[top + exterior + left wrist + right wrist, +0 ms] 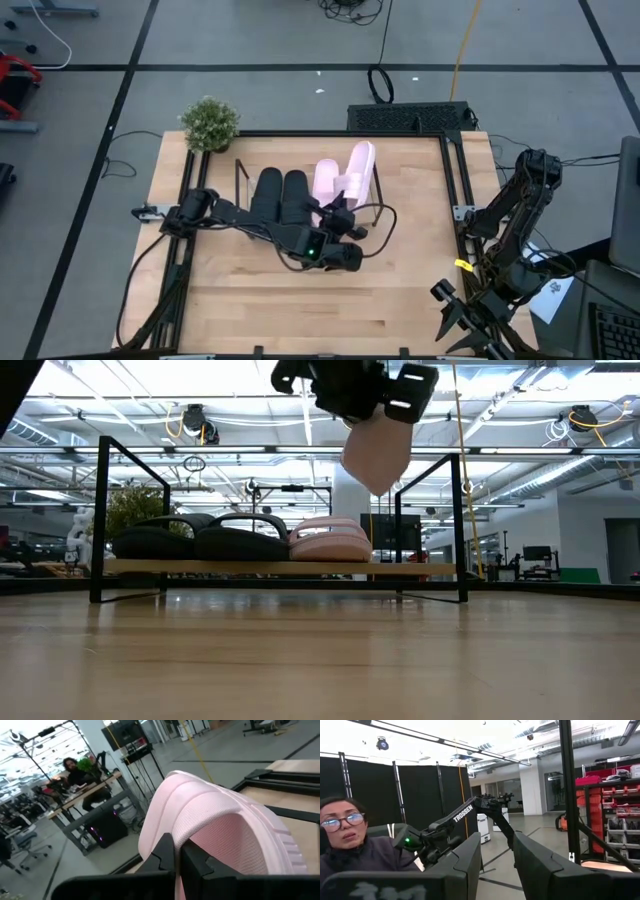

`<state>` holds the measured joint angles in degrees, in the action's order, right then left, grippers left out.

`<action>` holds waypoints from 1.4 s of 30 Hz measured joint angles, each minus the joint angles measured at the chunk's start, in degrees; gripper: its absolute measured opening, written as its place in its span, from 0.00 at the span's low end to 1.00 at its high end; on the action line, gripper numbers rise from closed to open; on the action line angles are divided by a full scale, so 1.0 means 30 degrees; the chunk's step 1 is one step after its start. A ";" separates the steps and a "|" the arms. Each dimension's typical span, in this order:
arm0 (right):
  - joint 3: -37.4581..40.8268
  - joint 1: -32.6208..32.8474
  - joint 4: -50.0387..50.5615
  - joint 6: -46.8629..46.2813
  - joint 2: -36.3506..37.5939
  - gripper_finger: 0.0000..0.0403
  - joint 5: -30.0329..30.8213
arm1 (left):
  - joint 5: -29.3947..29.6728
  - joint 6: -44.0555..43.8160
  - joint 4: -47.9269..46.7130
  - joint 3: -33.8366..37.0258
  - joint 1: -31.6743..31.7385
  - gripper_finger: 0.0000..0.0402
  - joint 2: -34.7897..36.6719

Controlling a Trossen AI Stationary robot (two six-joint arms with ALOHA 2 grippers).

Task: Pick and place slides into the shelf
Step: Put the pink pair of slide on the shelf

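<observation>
Left gripper [343, 212] clenched on the second pink slide [358, 172], held lifted just above the wire shelf [240, 178], beyond the jaws. Two black slides [281, 193] and one pink slide [326, 179] resting side by side inside, just beside the jaws. Right gripper [497, 855] released, empty, well apart off the surface [300, 310].

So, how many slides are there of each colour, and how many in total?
Black slides: 2, both on the shelf.
Pale pink slides: 2, one on the shelf, one held by the left gripper above the shelf.
Total: 4 slides.
</observation>
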<state>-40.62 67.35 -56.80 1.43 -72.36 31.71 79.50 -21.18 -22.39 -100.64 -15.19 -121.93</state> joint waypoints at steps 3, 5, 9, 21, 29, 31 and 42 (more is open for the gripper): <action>0.0000 0.0000 0.0029 -0.0307 0.0000 0.27 -0.0002 | 0.0295 0.0153 0.0006 0.0000 0.0210 0.00 0.0000; 0.0000 0.0000 0.0032 -0.0329 0.0000 0.27 -0.0003 | 0.1135 0.0680 0.0000 -0.0007 0.0268 0.00 0.0076; 0.0000 0.0015 0.0046 -0.0332 0.0000 0.27 -0.0046 | 0.1458 0.1248 0.0033 -0.0022 0.0396 0.00 0.0168; 0.0000 0.0015 0.0689 -0.1474 0.0007 0.27 -0.0061 | 0.1790 0.3157 -0.0364 -0.0022 0.0534 0.00 0.0201; 0.0000 -0.0015 0.0565 -0.1475 0.0007 0.27 -0.0005 | 0.1890 0.8116 -0.0057 -0.0022 0.0474 0.00 0.0233; 0.0000 -0.0058 0.0461 -0.1566 0.0007 0.27 -0.0008 | 0.1903 0.8787 -0.0022 -0.0022 0.0376 0.00 0.0233; 0.0000 -0.0058 0.0454 -0.1760 0.0007 0.27 0.0992 | 0.1959 1.0162 0.0007 -0.0022 0.0141 0.02 0.0233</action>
<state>-40.62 67.18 -55.44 -3.85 -72.34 34.69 85.38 9.31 -22.37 -100.71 -14.76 -121.23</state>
